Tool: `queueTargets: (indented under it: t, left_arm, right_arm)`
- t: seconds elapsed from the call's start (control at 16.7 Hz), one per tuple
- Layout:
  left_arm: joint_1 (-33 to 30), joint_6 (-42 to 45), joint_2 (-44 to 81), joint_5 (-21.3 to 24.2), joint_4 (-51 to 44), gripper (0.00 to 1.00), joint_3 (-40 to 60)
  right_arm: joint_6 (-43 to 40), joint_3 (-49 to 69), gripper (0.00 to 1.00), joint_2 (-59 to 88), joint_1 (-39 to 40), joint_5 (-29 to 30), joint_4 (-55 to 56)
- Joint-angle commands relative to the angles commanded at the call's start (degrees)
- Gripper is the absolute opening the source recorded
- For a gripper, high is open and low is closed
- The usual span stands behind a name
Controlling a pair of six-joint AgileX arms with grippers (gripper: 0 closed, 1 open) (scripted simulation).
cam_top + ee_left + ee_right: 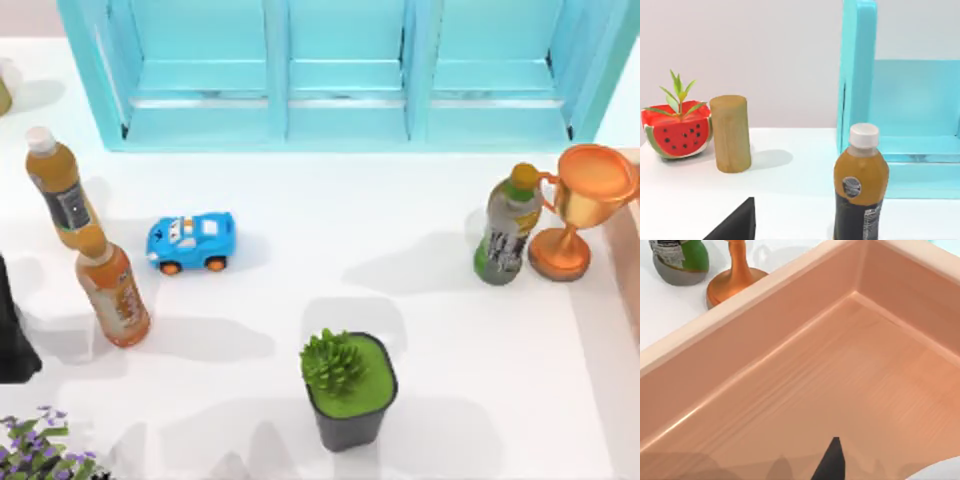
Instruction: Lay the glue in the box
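- Top view: the box [630, 280] sits at the table's right edge, just beside the trophy [580, 205].
- You cannot tell where the glue is from these views.
- The green bottle [508, 238] stands upright just left of the trophy, close to its base.
- A teal cabinet [345, 75] runs along the far side of the table.
- Two orange bottles stand near the left edge. The white-capped bottle [58, 190] is farther back, and the orange-capped bottle [112, 288] is just in front of it.
- The toy car [191, 241] lies to the right of those bottles, well apart from the potted plant [348, 388] at the near middle.
- Purple flowers [35, 450] fill the near left corner.
- Your left arm [12, 330] is at the left edge, beside the orange-capped bottle.
- Left wrist view: a dark part of the left gripper [735, 225] shows low over the table. You cannot tell whether it is open or closed.
- That view also has the white-capped bottle close up beside the cabinet, and farther off a wooden cylinder [730, 134] next to a watermelon pot [676, 132].
- Right wrist view: the right gripper [831, 462] hangs over the box floor, with the box wall, the trophy's foot and the green bottle beyond it. You cannot tell whether it is open or closed, or whether it holds anything.
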Motion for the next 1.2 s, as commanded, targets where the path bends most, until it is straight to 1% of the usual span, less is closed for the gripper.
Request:
queueTargets:
  t: [0.18, 0.3, 0.42, 0.66, 1.2]
  left_arm:
    - [0.0, 0.0, 0.0, 0.0, 0.0, 1.0, 0.0]
    - [0.0, 0.0, 0.0, 0.0, 0.0, 1.0, 0.0]
    - [0.0, 0.0, 0.0, 0.0, 0.0, 1.0, 0.0]
    - [0.0, 0.0, 0.0, 0.0, 0.0, 1.0, 0.0]
    - [0.0, 0.0, 0.0, 0.0, 0.0, 1.0, 0.0]
  right_arm:
    - [6.3, -3.3, 0.0, 0.3, 2.9, 0.1, 10.0]
    - [9.6, -5.1, 0.0, 0.4, 4.4, 0.1, 14.2]
    - [11.1, -5.9, 0.0, 0.4, 5.1, 0.1, 15.9]
    - [11.2, -5.9, 0.0, 0.4, 5.1, 0.1, 16.0]
    - [11.2, -5.9, 0.68, 0.4, 5.1, 0.1, 16.0]
